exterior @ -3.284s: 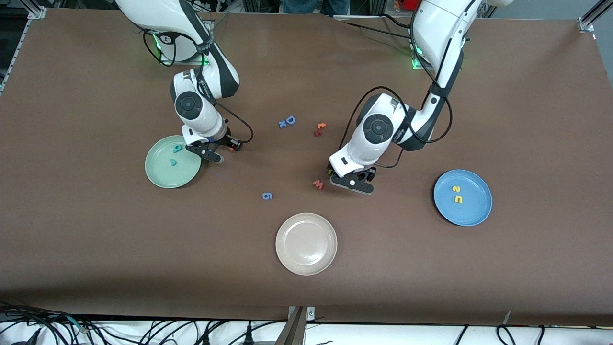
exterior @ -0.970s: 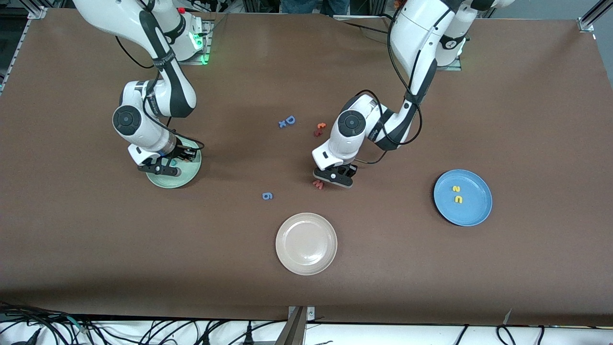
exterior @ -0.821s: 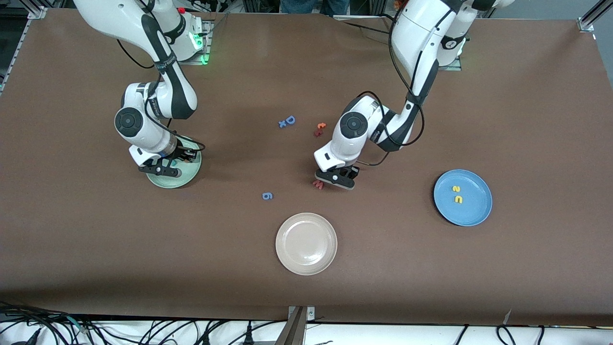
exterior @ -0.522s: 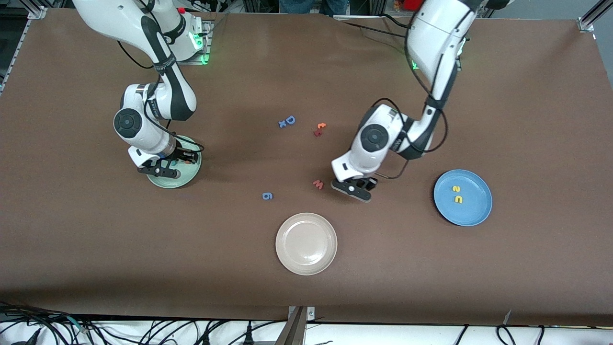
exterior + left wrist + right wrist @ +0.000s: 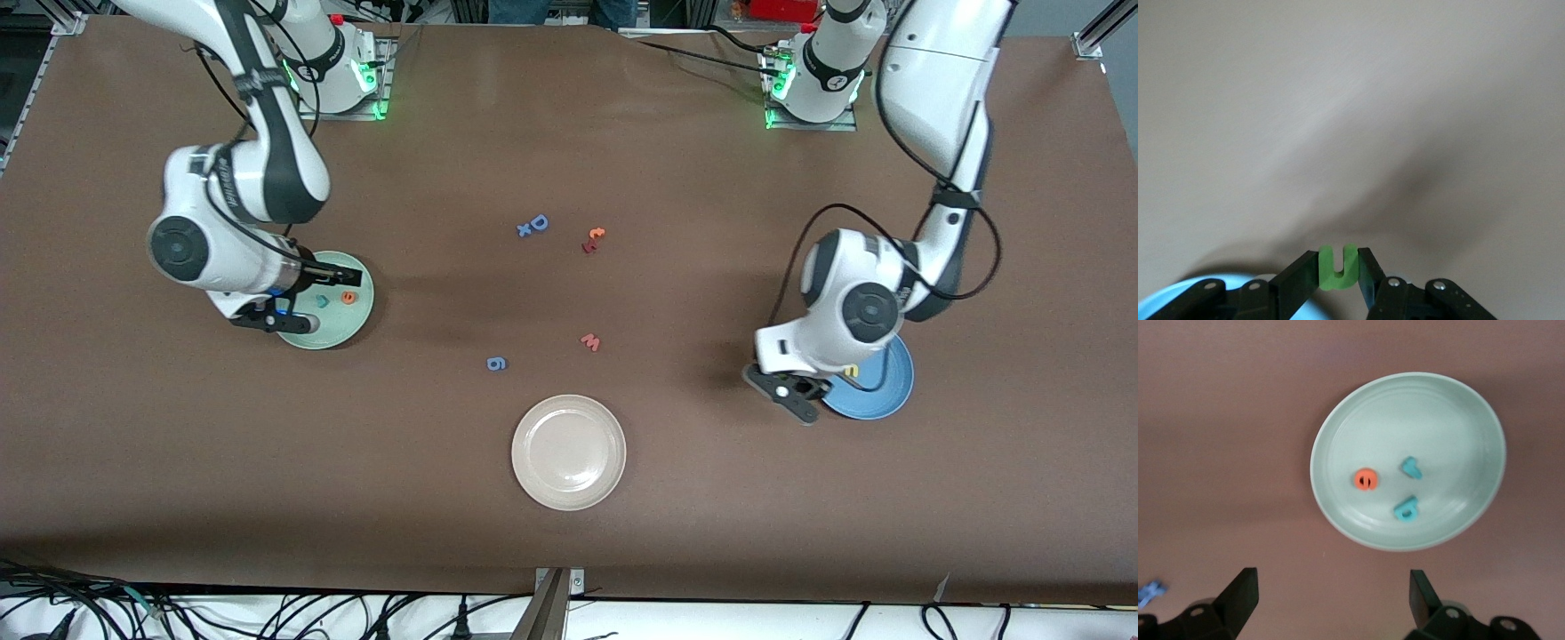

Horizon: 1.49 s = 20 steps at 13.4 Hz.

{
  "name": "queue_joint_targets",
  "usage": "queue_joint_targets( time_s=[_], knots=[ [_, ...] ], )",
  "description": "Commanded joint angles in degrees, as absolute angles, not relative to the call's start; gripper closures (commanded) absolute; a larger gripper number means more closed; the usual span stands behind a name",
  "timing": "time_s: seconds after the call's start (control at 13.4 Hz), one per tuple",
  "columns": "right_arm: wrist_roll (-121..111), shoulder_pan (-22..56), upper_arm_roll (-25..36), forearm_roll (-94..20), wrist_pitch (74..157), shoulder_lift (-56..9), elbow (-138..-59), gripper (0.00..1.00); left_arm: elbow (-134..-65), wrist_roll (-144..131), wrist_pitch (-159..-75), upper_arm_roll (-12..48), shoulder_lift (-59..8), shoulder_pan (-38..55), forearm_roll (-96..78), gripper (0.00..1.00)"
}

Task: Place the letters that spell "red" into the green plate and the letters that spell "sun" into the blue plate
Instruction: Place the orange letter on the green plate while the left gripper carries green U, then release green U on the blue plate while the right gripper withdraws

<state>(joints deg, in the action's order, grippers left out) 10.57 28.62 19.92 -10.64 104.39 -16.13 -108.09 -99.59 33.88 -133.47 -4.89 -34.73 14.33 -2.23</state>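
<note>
Pinching green u (image 5: pixel 1338 268) w/ left gripper (image 5: pixel 1339 273) by blue plate (image 5: pixel 892 391); right gripper (image 5: pixel 1331 593) wide, empty, over green plate (image 5: pixel 1471 420).

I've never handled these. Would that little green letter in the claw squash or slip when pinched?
Probably neither. The green letter keeps its arch shape between the left gripper fingers, so it seems fairly firm. It looks light: a pinch on its sides holds it up. Being flat, it likely won't roll once dropped.

Even overhead light falls on the brown table (image 5: pixel 569 160), bright enough for clean colour; soft shadows pool beside each arm; the left wrist view looks washed pale and smeared, a diffuse shadow crossing it; the right wrist view is slightly soft, the green plate (image 5: pixel 1471 407) mildly blurred.
</note>
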Motion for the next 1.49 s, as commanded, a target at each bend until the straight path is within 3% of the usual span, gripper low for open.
queue_joint_targets(
  time_s=[0.0,0.3,0.37,0.45,0.52,0.67,0.82,0.97,1.12,1.27,1.42],
  knots=[
    [8.2,28.2,20.7,-6.4,90.3,-17.0,-95.1,0.0,-100.4,43.6,-132.6,-5.1,-33.9,10.8,-2.2,0.86],
    [0.2,29.9,24.4,-4.1,82.3,-16.4,-85.8,0.0,-101.2,53.3,-131.8,-5.1,-34.5,6.8,-3.3,0.81],
    [-0.3,30.9,26.0,-4.2,81.7,-15.8,-85.4,0.0,-101.3,53.6,-131.8,-5.1,-35.2,6.2,-3.4,0.68],
    [-0.4,30.9,27.2,-4.2,80.9,-15.2,-85.3,0.0,-101.2,53.5,-131.8,-5.1,-35.8,6.2,-3.7,0.39],
    [-0.6,30.8,28.3,-4.2,80.8,-13.5,-85.3,0.0,-101.2,53.5,-131.8,-5.1,-35.9,6.2,-4.4,0.29],
    [-1.5,29.0,27.8,-3.8,81.1,-11.1,-85.8,0.0,-101.1,53.2,-131.8,-5.1,-35.9,6.3,-4.7,0.02],
    [-2.3,24.6,23.4,-2.4,81.4,-9.4,-86.7,0.0,-100.6,53.4,-130.5,-4.9,-34.0,6.3,-4.7,0.01],
    [-2.2,15.9,12.4,0.4,82.7,-7.6,-88.3,0.0,-99.3,52.6,-125.6,-4.7,-28.8,6.3,-4.7,0.0],
    [-2.2,8.6,5.1,1.3,88.1,-2.6,-95.4,0.0,-97.2,50.2,-120.4,-4.7,-23.7,6.3,-4.7,0.0],
    [-2.5,4.0,2.4,1.2,92.7,1.5,-100.3,0.0,-92.7,42.8,-113.4,-4.7,-20.6,6.2,-4.7,0.0],
    [-2.3,2.6,2.3,1.2,93.7,2.2,-99.2,0.0,-88.7,33.1,-107.9,-4.7,-18.4,6.2,-4.7,0.0]
  ],
)
